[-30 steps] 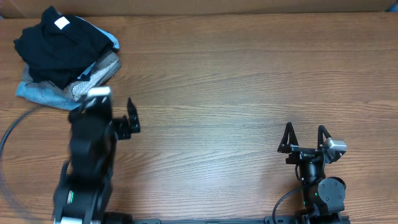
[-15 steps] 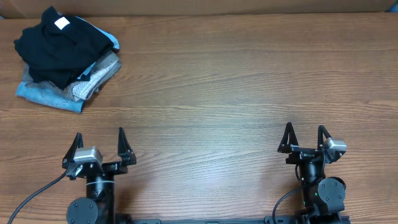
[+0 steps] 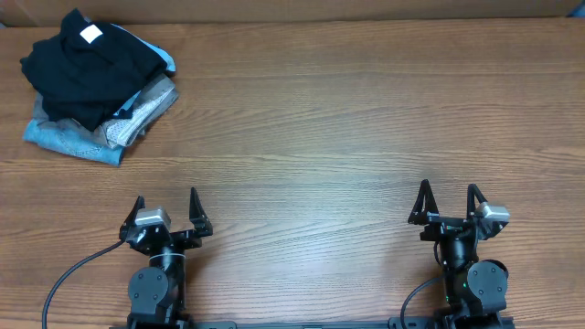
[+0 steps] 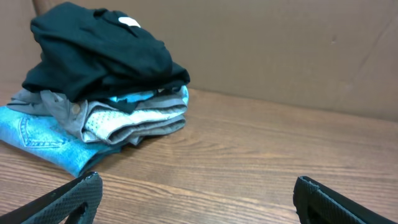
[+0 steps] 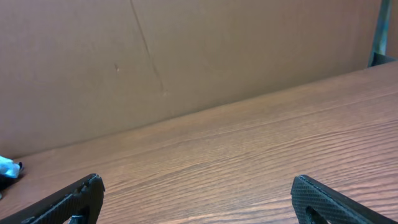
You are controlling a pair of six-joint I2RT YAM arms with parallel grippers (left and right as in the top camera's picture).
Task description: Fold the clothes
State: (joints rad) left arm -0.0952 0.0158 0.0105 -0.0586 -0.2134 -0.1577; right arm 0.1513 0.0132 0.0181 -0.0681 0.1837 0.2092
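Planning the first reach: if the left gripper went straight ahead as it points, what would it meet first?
Likely the grey folded garment under the black T-shirt, at the left gripper's left side; dead centre looks free.

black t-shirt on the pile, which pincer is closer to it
Left. The left pincer sits at the front edge on the same side as the black T-shirt; the right pincer is far across on the opposite side.

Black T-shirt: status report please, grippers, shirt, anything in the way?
Left gripper open, empty. Right gripper open, empty. Black T-shirt bunched atop stacked garments, far-left corner. Nothing in the way.
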